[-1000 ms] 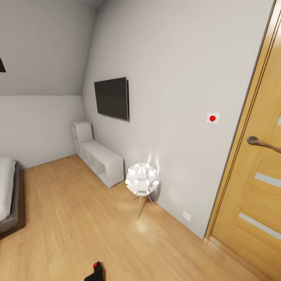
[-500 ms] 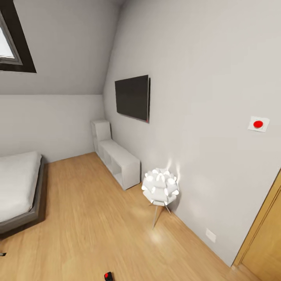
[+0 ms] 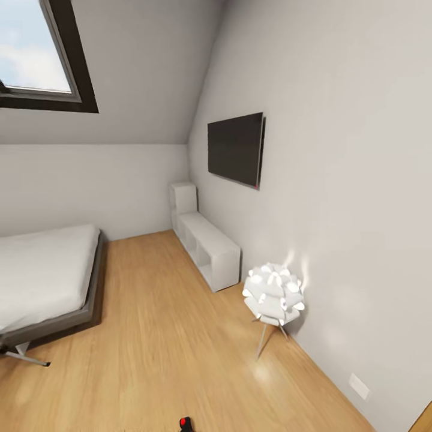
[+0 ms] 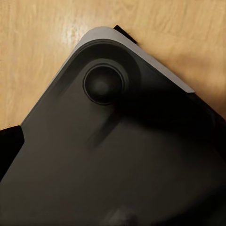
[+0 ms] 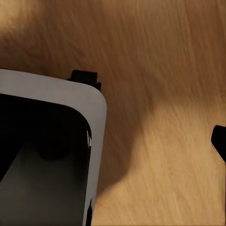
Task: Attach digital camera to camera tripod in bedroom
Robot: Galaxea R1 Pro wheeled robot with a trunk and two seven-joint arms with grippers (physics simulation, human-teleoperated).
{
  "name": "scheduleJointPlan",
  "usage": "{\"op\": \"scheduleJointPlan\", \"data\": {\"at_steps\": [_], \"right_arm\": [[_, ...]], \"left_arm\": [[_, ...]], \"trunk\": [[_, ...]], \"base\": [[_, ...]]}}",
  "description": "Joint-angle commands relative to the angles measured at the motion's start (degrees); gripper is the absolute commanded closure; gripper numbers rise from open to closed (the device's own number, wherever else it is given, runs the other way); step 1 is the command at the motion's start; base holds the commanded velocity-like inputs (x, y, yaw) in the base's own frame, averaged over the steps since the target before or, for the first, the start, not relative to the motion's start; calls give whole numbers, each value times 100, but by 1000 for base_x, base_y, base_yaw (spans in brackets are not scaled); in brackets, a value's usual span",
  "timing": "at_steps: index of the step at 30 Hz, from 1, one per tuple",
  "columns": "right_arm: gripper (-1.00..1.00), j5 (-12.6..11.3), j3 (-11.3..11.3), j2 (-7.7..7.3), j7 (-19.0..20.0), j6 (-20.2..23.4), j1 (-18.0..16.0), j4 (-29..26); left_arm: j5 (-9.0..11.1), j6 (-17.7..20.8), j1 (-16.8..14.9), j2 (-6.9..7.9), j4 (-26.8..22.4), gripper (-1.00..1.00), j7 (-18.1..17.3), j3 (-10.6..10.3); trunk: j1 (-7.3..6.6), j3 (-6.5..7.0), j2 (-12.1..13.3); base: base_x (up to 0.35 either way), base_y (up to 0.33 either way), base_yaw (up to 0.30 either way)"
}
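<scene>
At the near edge of the head view, the digital camera [image 3: 185, 424] is cut off, leaving a red button and a sliver of black. The bed [image 3: 48, 279] runs off the left edge, and the skylight [image 3: 42, 57] is cropped at the top left corner. A thin silver leg [image 3: 27, 358] lies at the bed's near corner, its upper part hidden. Both wrist views are blurred, with a dark rounded body [image 4: 117, 155] blocking the wood floor [image 5: 165, 94].
</scene>
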Motion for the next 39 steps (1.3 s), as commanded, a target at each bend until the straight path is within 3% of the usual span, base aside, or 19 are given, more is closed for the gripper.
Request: {"op": "scheduleJointPlan", "data": {"at_steps": [1, 14, 39], "right_arm": [[-100, 49, -49, -2, 14, -20, -7, 13], [-100, 42, -49, 1, 14, -24, -7, 13], [-100, 40, -49, -7, 16, -19, -7, 13]], "left_arm": [[-15, -8, 1, -6, -10, -100, 23, 22], [-41, 2, 1, -15, -12, -100, 18, 21], [-144, 18, 1, -6, -13, -100, 20, 21]], "trunk": [[0, -8, -3], [0, -34, -3], [0, -38, -3]], "base": [[4, 0, 300], [1, -82, 259], [0, -272, 17]]}}
